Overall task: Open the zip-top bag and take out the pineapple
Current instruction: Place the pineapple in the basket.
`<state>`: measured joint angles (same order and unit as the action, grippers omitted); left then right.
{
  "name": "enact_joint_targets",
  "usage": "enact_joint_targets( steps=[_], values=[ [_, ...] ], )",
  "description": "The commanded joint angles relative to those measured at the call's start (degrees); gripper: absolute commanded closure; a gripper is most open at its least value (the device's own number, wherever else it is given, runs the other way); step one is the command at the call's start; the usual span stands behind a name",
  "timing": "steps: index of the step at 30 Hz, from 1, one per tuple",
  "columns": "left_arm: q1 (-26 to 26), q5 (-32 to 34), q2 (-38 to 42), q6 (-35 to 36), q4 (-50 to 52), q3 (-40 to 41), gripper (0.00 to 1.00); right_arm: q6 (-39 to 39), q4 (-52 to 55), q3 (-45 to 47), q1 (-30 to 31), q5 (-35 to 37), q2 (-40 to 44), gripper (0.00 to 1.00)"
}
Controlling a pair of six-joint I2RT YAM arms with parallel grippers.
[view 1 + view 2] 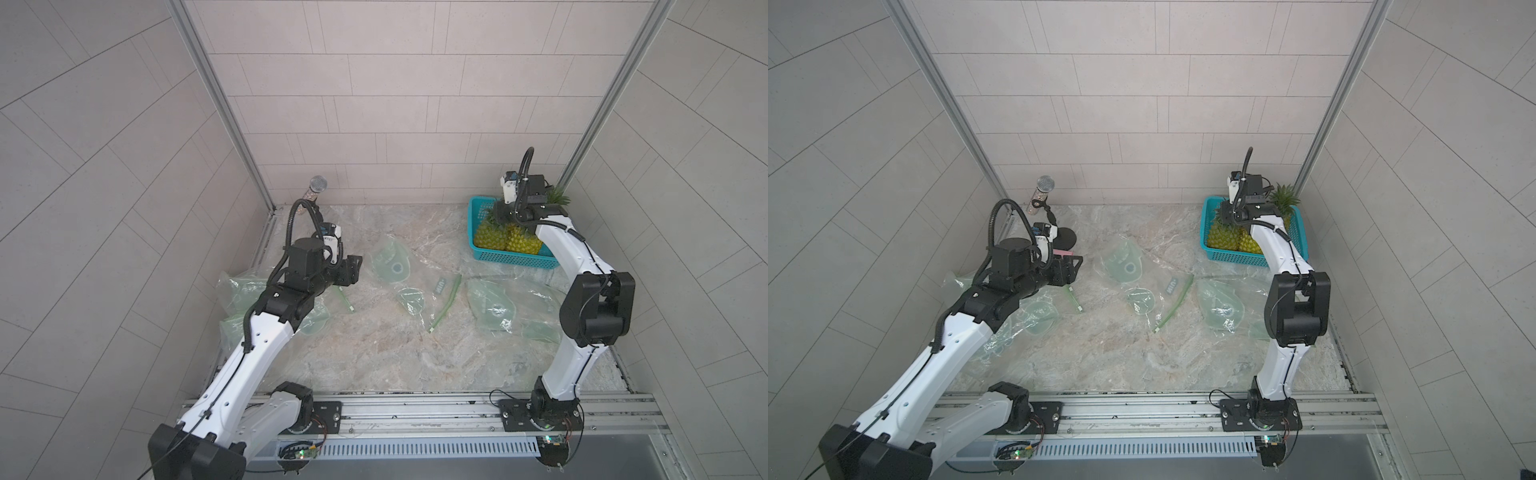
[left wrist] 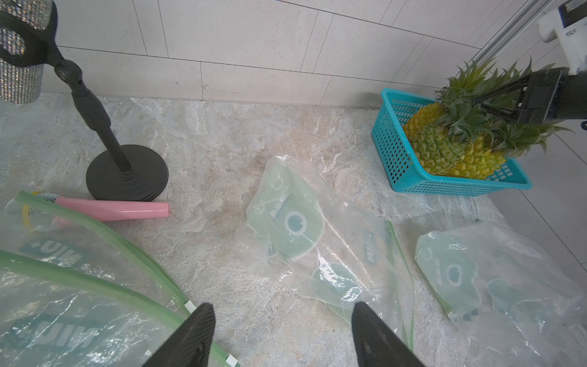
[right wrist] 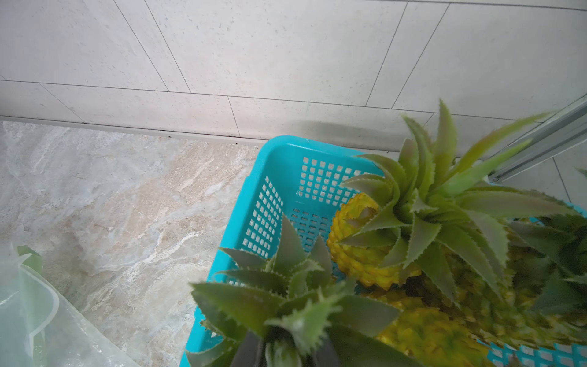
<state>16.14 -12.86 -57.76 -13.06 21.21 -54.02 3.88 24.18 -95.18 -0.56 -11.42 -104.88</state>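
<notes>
Closest in: mounting rail (image 1: pixel 415 409) carrying both arm bases.

Right gripper (image 3: pixel 286 352) is over the teal basket (image 1: pixel 513 256) in the far right corner. Its jaws are pinched narrow on the crown leaves of a pineapple (image 3: pixel 287 298). That fruit sits among other pineapples (image 2: pixel 476 159) in the basket, so it's out of its bag.

Left gripper (image 2: pixel 282 306) is spread wide with nothing in it, low over the table (image 1: pixel 374 353), beside a zip-top bag (image 2: pixel 79 286) whose green zip is parted. More bags (image 1: pixel 392 266) lie flat mid-table (can't tell which one the fruit came from).

Risks, my read:
- Spiky leaves snag the jaws on let-go, and the retreat lifts the fruit or tips it over the rim.
- Pile is heaped, so a fruit left on top may roll out.
- Basket looks light and may slide on the slick table if nudged.
- Loose bags lie by the right arm, and its elbow could sweep them.

Surface: glossy marble-pattern table. Room: pale tiled walls (image 1: pixel 415 104) on three sides, aluminium posts (image 1: pixel 222 108) in the far corners. Microphone (image 1: pixel 318 189) on a stand (image 2: pixel 92 111) far left, pink tube (image 2: pixel 117 209) just beside its base.
</notes>
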Motion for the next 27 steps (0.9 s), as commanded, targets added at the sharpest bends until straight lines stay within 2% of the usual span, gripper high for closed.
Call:
enact_joint_targets(
  steps=[1, 5, 10, 18, 27],
  values=[
    [-0.4, -0.3, 0.0, 0.5, -1.0, 0.4, 0.27, 2.1, -1.7, 1.0, -0.2, -1.8, 3.3, 0.76],
    [-0.5, -0.3, 0.0, 0.4, -1.0, 0.4, 0.27, 2.8, -2.7, 1.2, -0.2, -1.6, 6.8, 0.61],
    [-0.5, -0.3, 0.0, 0.5, -0.9, 0.3, 0.27, 2.8, -4.1, 2.4, -0.2, -1.5, 11.2, 0.49],
    [-0.5, -0.2, 0.2, 0.4, -0.9, 0.3, 0.27, 3.6, -13.0, 12.6, -0.2, -3.8, 22.9, 0.45],
    [-0.5, 0.3, 0.3, 0.1, -0.7, 0.3, 0.27, 4.3, -23.5, 31.9, -0.2, -3.5, 38.4, 0.44]
  ],
)
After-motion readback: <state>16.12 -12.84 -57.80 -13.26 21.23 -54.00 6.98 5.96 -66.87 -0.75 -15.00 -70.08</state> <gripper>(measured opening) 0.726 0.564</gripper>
